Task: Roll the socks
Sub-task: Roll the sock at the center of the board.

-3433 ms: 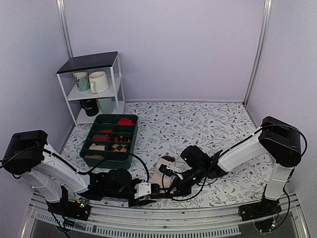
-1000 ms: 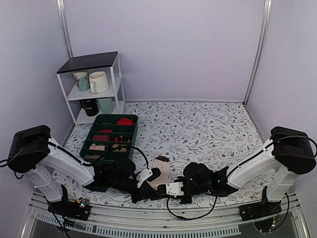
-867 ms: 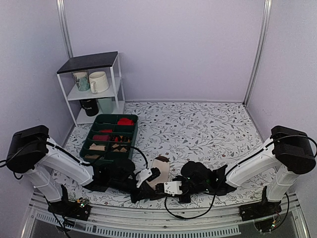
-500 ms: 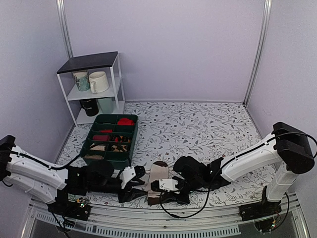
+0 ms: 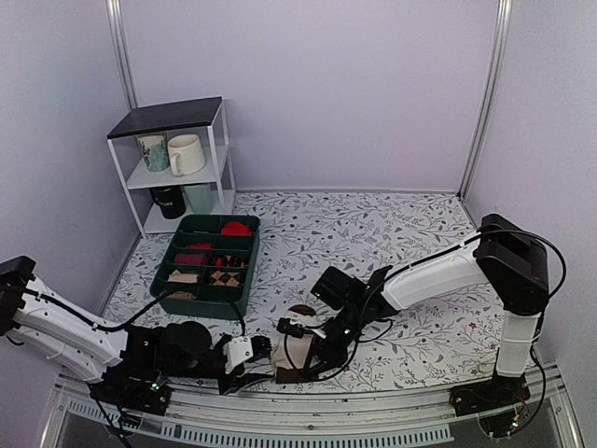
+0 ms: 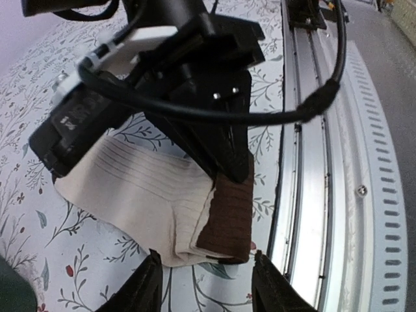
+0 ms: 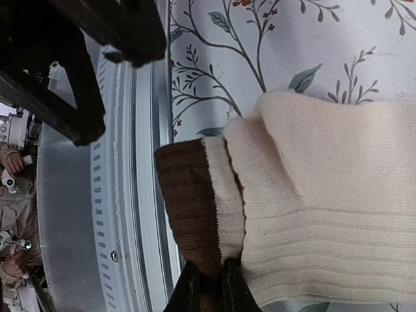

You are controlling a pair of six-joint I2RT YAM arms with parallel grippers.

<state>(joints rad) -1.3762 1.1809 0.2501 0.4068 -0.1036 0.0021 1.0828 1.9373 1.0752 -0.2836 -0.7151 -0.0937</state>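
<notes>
The socks lie folded near the table's front edge, cream with a dark brown cuff toward the rail. My right gripper is shut on that brown cuff from above; in the left wrist view its black body covers the far part of the cream fabric. My left gripper stands open just short of the folded end, touching nothing. In the top view the left gripper is left of the socks and the right gripper is over them.
A green compartment tray with rolled socks stands behind and to the left. A white shelf with mugs is in the back left corner. The metal rail runs right beside the socks' brown cuff.
My left gripper has risen and drawn back to the left. The right arm has shifted slightly and stayed shut on the brown cuff.
</notes>
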